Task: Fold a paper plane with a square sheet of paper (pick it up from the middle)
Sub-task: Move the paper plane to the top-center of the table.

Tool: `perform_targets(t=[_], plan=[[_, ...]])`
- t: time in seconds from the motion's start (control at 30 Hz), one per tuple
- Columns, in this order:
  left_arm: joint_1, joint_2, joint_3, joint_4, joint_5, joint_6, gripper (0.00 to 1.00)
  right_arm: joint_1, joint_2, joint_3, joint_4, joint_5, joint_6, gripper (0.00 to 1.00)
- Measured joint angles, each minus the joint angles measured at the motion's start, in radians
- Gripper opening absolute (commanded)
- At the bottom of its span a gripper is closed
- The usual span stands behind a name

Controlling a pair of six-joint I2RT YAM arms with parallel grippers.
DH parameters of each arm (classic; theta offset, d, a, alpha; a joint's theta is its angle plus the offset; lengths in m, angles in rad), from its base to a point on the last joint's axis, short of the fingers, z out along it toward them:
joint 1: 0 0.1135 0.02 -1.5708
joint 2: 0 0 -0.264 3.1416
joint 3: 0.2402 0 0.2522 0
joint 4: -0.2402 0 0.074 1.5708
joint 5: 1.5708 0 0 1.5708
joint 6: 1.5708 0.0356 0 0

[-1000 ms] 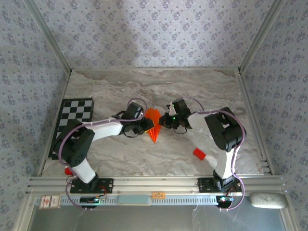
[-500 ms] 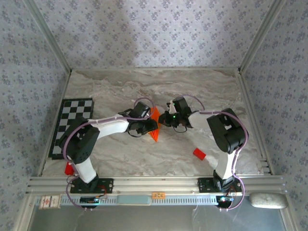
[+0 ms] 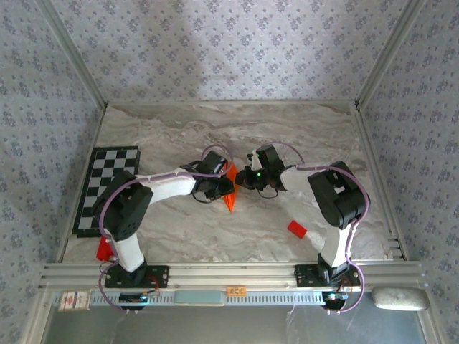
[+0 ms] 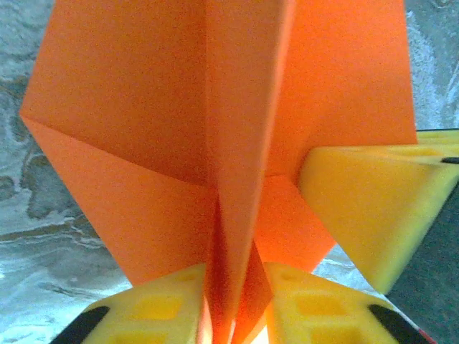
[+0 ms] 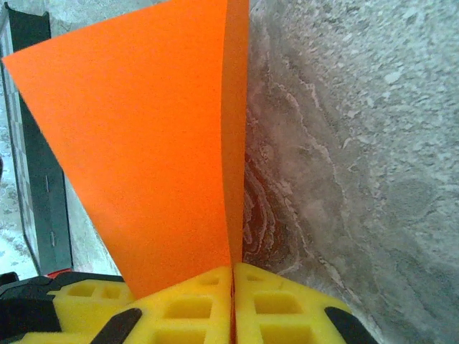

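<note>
Paper plane [image 3: 229, 199], part folded, sits at the middle of the surface [image 3: 301, 136] between both arms. Our left fingers [image 4: 158, 312] are nearly closed, still closing around its centre crease. Our right fingers [image 5: 287, 304] are clamped tight on one flap's edge. We judge the fold needs an even, square pull that does not tear it.

Overhead view: soft, even light, no hard shadows, only faint grey ones under the arms at mid-frame. Desk [image 3: 301, 136] pale, no glare. Picture slightly soft.
Left wrist view: orange paper [image 4: 143, 107] very close, saturated, edges soft; warm glow at bottom centre.
Right wrist view: desk grain fairly crisp at right, bottom edge blurred.
</note>
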Motion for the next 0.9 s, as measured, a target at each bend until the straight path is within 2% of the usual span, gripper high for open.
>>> perform_targets(t=[0.07, 0.17, 0.3, 0.5, 0.7, 0.9], plan=[[0.000, 0.000, 0.002, -0.011, -0.009, 0.001, 0.15, 0.000, -0.003, 0.000, -0.005, 0.000, 0.000, 0.14], [0.000, 0.000, 0.014, -0.041, -0.026, 0.008, 0.10, 0.000, -0.017, 0.004, -0.029, 0.002, -0.004, 0.23], [0.000, 0.007, 0.050, -0.095, -0.053, 0.031, 0.09, -0.003, -0.059, 0.008, -0.081, 0.039, -0.026, 0.39], [0.003, 0.040, 0.175, -0.219, -0.117, 0.129, 0.09, -0.051, -0.146, 0.032, -0.166, 0.137, -0.080, 0.58], [0.031, 0.124, 0.354, -0.325, -0.189, 0.274, 0.08, -0.110, -0.248, 0.027, -0.209, 0.246, -0.162, 0.69], [0.076, 0.269, 0.549, -0.415, -0.237, 0.380, 0.08, -0.160, -0.350, -0.013, -0.219, 0.318, -0.236, 0.72]])
